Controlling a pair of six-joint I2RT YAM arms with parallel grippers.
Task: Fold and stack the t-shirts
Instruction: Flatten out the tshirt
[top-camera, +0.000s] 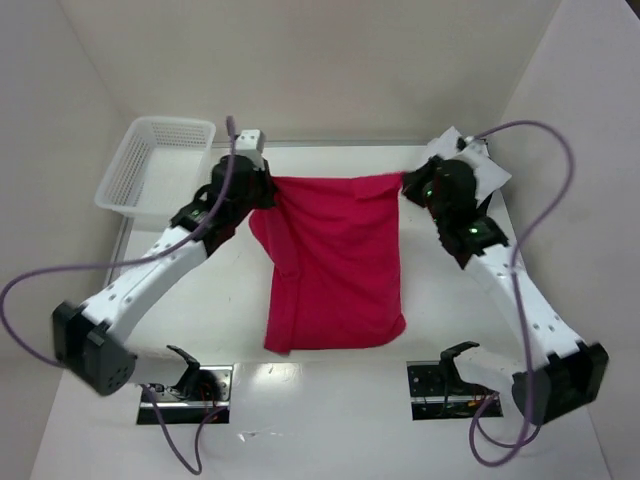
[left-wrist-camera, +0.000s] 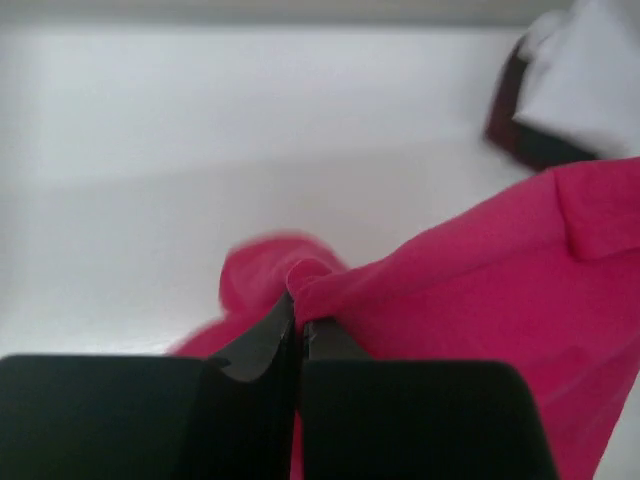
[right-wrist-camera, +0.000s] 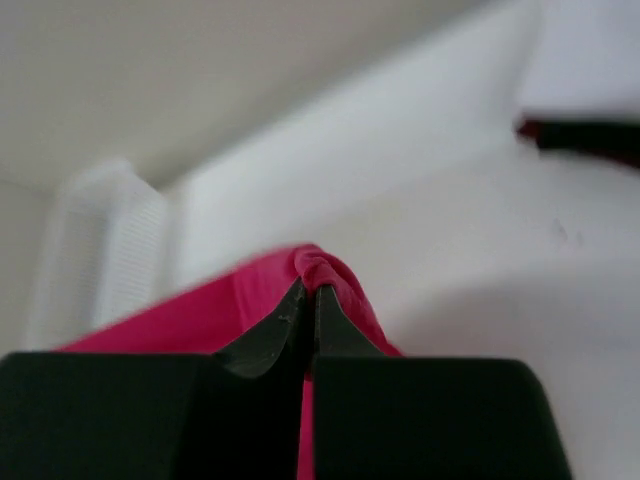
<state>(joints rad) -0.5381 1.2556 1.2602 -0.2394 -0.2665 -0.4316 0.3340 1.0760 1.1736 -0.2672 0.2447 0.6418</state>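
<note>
The right arm (top-camera: 505, 275) hides part of the white t-shirt (top-camera: 493, 178), and the dark t-shirt (left-wrist-camera: 515, 135) is only a blur.

light: bright, even, overhead | shadows: soft | glare: near table (top-camera: 300, 372) edge | wrist views: backgrounds blurred (jaws sharper)

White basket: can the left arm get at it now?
Likely yes: the basket sits close beside the left hand, nothing between, but that hand is shut on the red t-shirt.
</note>
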